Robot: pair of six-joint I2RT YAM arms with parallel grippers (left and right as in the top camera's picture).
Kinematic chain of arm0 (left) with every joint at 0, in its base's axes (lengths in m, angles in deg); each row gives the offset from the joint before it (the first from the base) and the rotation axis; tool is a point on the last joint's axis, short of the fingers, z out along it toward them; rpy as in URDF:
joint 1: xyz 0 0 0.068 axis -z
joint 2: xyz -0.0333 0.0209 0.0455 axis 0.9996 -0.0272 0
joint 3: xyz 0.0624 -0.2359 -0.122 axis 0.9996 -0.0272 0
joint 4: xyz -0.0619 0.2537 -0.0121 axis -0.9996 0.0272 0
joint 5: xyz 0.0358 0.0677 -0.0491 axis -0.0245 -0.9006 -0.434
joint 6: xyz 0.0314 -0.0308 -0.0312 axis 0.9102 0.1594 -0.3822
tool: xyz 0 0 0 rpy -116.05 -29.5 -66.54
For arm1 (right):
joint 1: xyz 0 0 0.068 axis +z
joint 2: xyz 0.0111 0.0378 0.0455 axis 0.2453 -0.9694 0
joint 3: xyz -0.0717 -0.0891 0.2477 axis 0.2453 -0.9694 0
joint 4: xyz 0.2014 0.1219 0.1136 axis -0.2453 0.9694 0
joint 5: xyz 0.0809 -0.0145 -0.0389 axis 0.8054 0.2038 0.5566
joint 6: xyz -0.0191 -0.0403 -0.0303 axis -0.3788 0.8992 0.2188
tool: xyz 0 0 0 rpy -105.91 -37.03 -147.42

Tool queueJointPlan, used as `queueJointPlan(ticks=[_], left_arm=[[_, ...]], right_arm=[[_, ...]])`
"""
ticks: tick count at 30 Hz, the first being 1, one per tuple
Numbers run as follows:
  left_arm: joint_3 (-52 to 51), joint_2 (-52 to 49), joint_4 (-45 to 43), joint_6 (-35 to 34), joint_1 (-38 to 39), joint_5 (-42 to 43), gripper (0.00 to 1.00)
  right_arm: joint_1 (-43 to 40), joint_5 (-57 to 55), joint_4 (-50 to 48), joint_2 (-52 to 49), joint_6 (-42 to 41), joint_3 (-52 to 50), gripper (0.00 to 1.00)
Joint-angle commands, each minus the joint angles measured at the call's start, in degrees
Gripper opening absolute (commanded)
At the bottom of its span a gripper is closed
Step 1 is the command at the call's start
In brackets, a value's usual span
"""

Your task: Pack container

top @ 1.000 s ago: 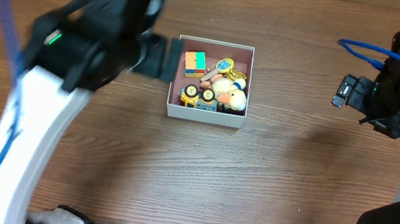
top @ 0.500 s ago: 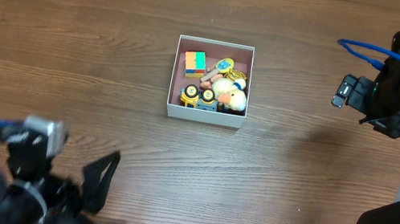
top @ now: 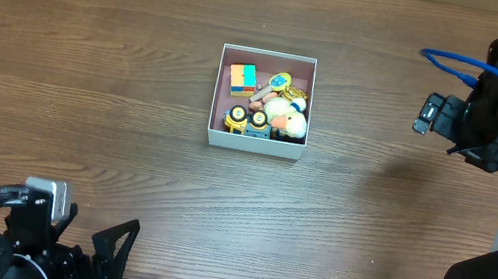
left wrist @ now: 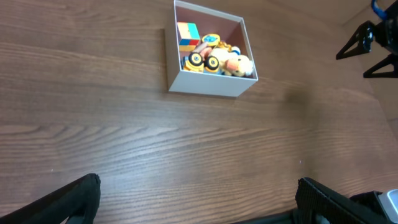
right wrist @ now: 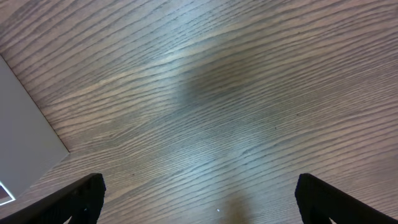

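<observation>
The container (top: 255,144) is a square white-walled box with a mauve-pink inside, at the table's middle back. It holds a coloured block (top: 243,79), a yellow-wheeled toy car (top: 245,119), a pale plush toy (top: 285,115) and a yellow toy (top: 281,83). It also shows in the left wrist view (left wrist: 208,84). My left gripper (left wrist: 199,194) is open and empty, high above the near left table edge (top: 109,246), far from the container. My right gripper (right wrist: 198,190) is open and empty above bare wood, to the right of the container (top: 434,115).
A pale grey flat panel (right wrist: 25,140) shows at the left edge of the right wrist view; I cannot tell what it is. The right arm's blue cable (top: 454,62) hangs at the back right. Brown wood lies all round the container.
The left arm has drawn back from beside the container's left wall to the near left table edge. The right arm and the container have not moved.
</observation>
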Motion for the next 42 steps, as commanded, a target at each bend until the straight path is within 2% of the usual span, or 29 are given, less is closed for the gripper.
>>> queueJointPlan(ticks=[1,5,8,10,14,18,25,31,35,42], left_arm=[[-0.7,0.8,-2.7,3.9,-0.2,-0.8,1.0],[-3.4,0.8,-8.3,12.5,-0.2,-0.2,1.0],[-7.5,1.0,-12.1,15.5,-1.8,-0.2,1.0],[-11.3,2.2,-16.2,16.1,-5.8,1.2,1.0],[-19.3,6.2,-27.3,19.8,-14.3,11.8,1.0],[-28.6,13.1,-40.8,25.0,-18.4,20.5,1.0],[-43.0,21.6,-53.2,26.7,-19.7,17.3,1.0],[-54.6,25.2,-69.2,26.7,-20.6,17.1,1.0],[-60.9,27.7,-75.6,27.1,-21.6,15.5,1.0],[-69.5,27.6,-81.9,27.3,-21.6,11.8,1.0]], right_arm=[[-0.3,-0.1,-0.2,0.7,-0.2,0.4,1.0],[-0.3,-0.1,-0.2,0.7,-0.2,0.4,1.0],[-0.3,-0.1,-0.2,0.7,-0.2,0.4,1.0],[-0.3,-0.1,-0.2,0.7,-0.2,0.4,1.0],[-0.3,-0.1,-0.2,0.7,-0.2,0.4,1.0],[-0.3,-0.1,-0.2,0.7,-0.2,0.4,1.0],[-0.3,-0.1,-0.2,0.7,-0.2,0.4,1.0],[-0.3,-0.1,-0.2,0.7,-0.2,0.4,1.0],[-0.3,-0.1,-0.2,0.7,-0.2,0.4,1.0],[-0.3,-0.1,-0.2,0.7,-0.2,0.4,1.0]])
